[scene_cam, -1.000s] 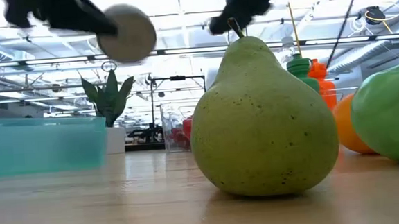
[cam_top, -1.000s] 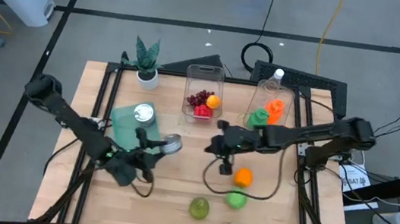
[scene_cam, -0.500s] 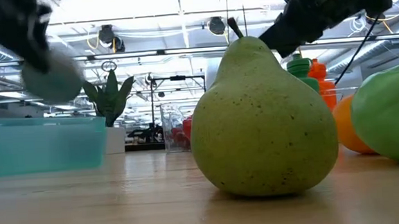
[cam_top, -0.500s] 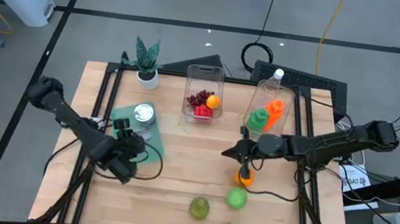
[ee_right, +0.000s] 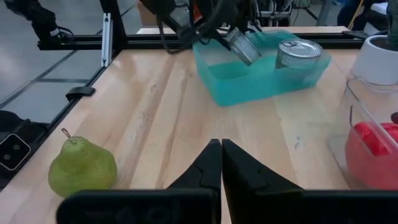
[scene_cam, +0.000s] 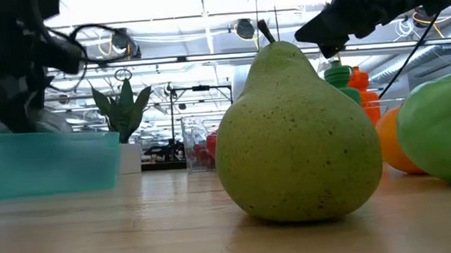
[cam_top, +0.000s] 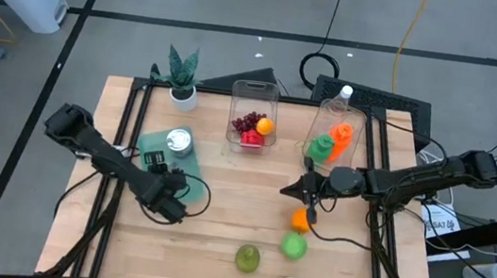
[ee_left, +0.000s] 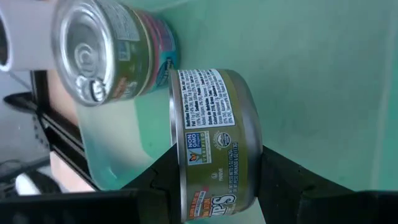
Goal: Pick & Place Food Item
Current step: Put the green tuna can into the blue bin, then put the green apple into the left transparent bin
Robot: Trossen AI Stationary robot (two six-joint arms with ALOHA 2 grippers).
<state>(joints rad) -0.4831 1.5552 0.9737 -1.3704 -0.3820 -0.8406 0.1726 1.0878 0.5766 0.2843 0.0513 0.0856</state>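
Gripping a flat can [ee_left: 211, 146], your left claw [ee_left: 214, 186] holds it tilted over the teal bin [ee_right: 261, 78], where a second can [ee_right: 298, 55] already stands; your right claw [ee_right: 221, 165] hangs closed and empty above the table [ee_right: 149, 106], with the pear [ee_right: 82, 167] resting nearby on the wood.

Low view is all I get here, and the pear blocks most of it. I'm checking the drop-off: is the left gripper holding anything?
Observer: Yes, the left gripper is shut on a can, seen in its wrist view.
Operator: Where is it?
Observer: Over the teal bin, inside its walls.
Operator: Is the bin empty?
Observer: No, a second can already stands in it.
Operator: And the right gripper?
Observer: The right gripper is shut and empty, above the bare table, near the orange.
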